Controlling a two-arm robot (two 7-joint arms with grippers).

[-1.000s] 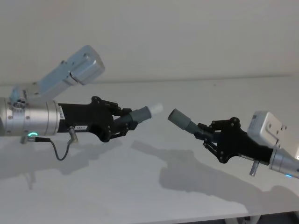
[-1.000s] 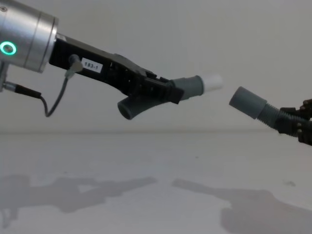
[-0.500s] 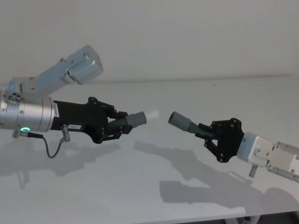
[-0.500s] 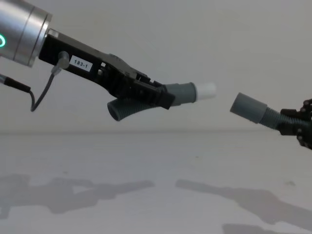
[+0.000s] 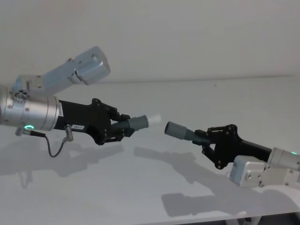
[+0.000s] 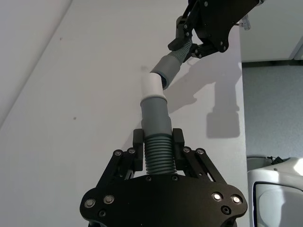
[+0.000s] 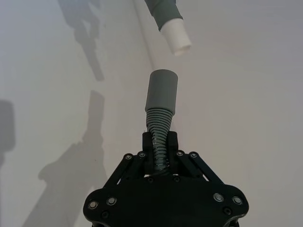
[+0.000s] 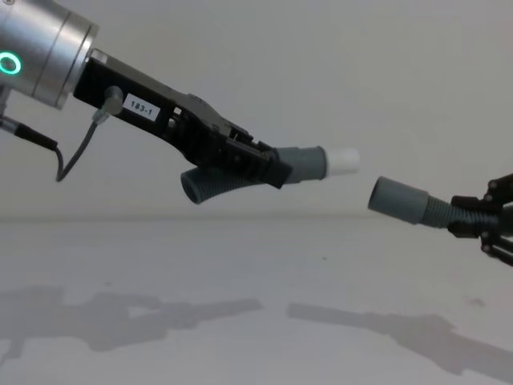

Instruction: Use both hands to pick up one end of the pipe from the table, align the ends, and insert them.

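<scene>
Both pipe pieces hang in the air above the table (image 5: 140, 187). My left gripper (image 5: 120, 129) is shut on the corrugated part of one dark grey pipe piece (image 8: 210, 184), whose smooth cuff (image 5: 138, 123) carries a whitish tip (image 5: 153, 118) pointing right. The right gripper (image 5: 204, 138) is shut on the other pipe piece (image 7: 158, 124), its open grey cuff (image 5: 175, 130) pointing left at that tip. A small gap separates the two ends. In the chest view the right cuff (image 8: 397, 199) sits slightly lower than the whitish tip (image 8: 343, 161).
A silver link of the left arm (image 5: 70, 72) rises behind the left gripper, and a thin cable (image 5: 58, 147) hangs under its wrist. The table's front edge (image 5: 197, 218) runs along the bottom of the head view. A plain wall stands behind.
The right gripper has swung lower and brought its cuff leftward, narrowing the gap to the whitish tip. The left gripper with its piece has shifted only slightly.
</scene>
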